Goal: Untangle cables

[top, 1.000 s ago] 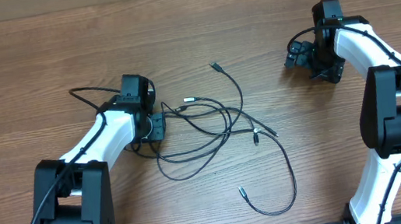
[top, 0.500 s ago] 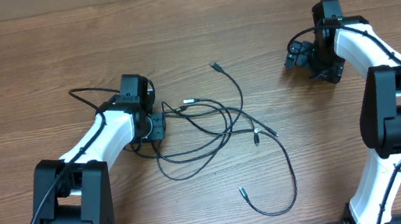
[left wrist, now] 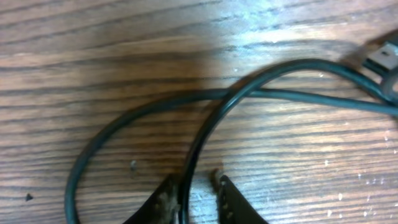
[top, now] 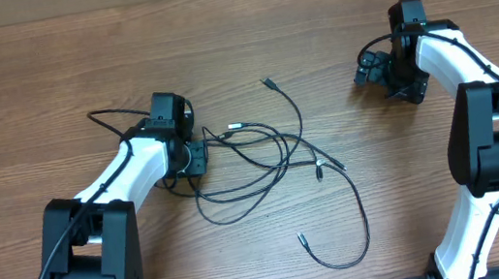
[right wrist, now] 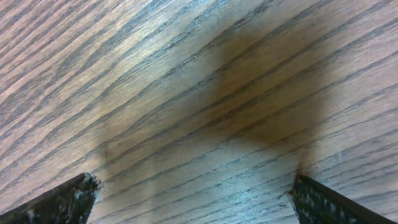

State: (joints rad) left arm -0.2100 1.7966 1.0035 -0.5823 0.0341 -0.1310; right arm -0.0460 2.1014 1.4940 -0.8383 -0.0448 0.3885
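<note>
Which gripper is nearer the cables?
Left. The left gripper is at the edge of the cables, jaws straddling one strand; the right gripper is well apart, touching none.

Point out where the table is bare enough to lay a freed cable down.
Bare wood: the far strip of the table beyond both arms, and the patch between the cables and the right arm. It is crowded from the left gripper across the middle, where the cables loop over each other.
</note>
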